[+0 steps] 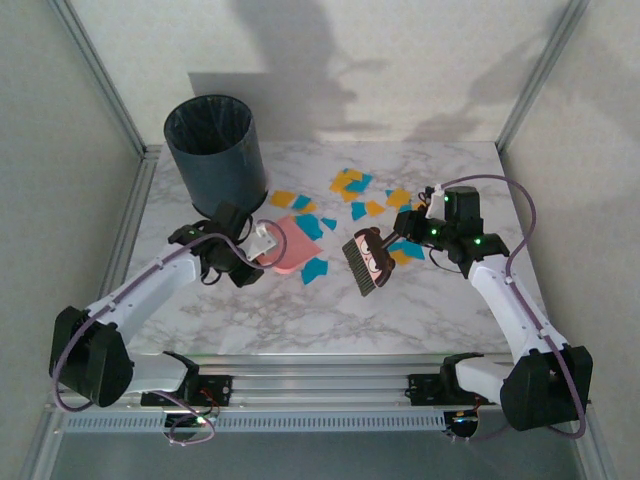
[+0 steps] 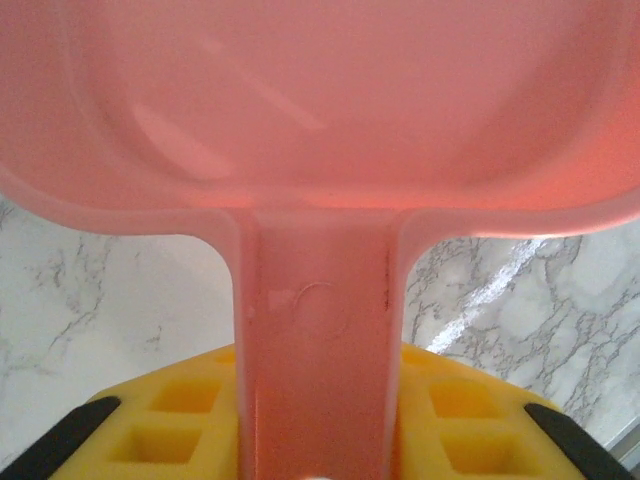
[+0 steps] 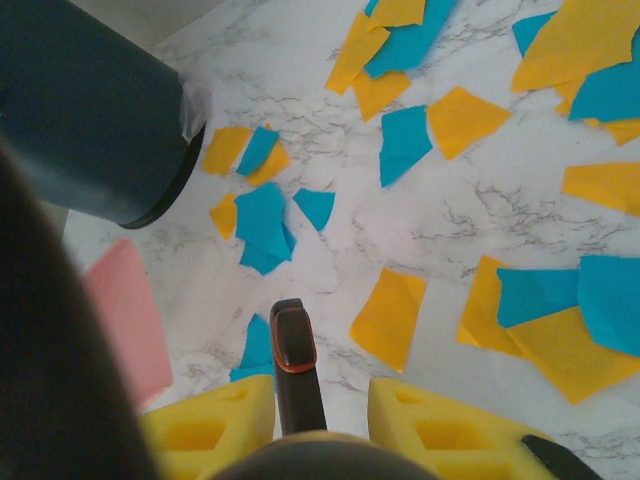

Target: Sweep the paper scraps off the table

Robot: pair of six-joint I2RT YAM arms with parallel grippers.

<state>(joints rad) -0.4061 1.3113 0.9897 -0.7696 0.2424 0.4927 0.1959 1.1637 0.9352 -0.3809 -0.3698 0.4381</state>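
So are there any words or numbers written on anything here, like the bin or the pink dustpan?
None can be read.
The dustpan handle bears a faint raised round mark, too faint to read.
The bin, the brush and the paper scraps show no writing.

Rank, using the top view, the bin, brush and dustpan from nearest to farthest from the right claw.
1. Brush: held in the right claw, just to its left.
2. Dustpan: further left, past the brush.
3. Bin: far left corner.
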